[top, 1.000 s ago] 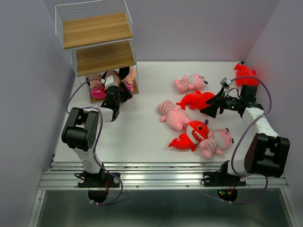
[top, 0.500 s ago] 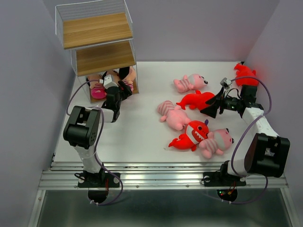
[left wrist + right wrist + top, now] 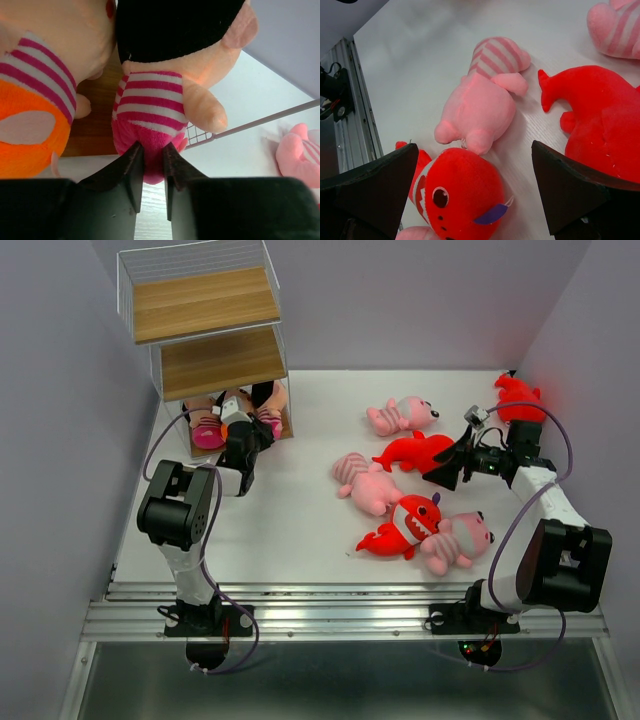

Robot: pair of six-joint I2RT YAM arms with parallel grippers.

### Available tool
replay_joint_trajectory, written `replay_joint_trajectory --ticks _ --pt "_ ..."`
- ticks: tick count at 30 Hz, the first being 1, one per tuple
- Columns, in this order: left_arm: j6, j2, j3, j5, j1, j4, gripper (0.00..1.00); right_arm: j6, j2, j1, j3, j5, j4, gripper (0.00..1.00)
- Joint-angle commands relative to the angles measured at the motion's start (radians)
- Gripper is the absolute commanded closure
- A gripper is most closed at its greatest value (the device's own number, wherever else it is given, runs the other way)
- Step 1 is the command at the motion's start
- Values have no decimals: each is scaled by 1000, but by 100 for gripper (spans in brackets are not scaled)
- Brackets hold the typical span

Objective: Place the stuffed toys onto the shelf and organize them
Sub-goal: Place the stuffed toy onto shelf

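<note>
1 doll (image 3: 150, 100) tight in left gripper (image 3: 153, 152)

The left gripper (image 3: 245, 432) reaches a black-haired doll (image 3: 268, 403) on the bottom board of the shelf (image 3: 205, 305), while the right gripper (image 3: 445, 468) sits beside a red shark (image 3: 412, 452) among pink striped animals (image 3: 362, 482) strewn on the white table (image 3: 290, 520).

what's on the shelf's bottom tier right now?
Two striped dolls show in the left wrist view: the black-haired doll, pinched at its base by the left end effector, and a second doll beside it. The middle board hides the tier's back.
</note>
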Motion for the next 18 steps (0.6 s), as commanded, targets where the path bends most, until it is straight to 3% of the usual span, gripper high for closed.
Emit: replay_joint_trajectory --ticks 1,18 --pt "-10 -7 44 29 13 67 74 -24 -4 -6 53 -28 -6 0" --pt "-220 -31 32 97 59 111 83 -45 -3 -6 56 -40 -28 0"
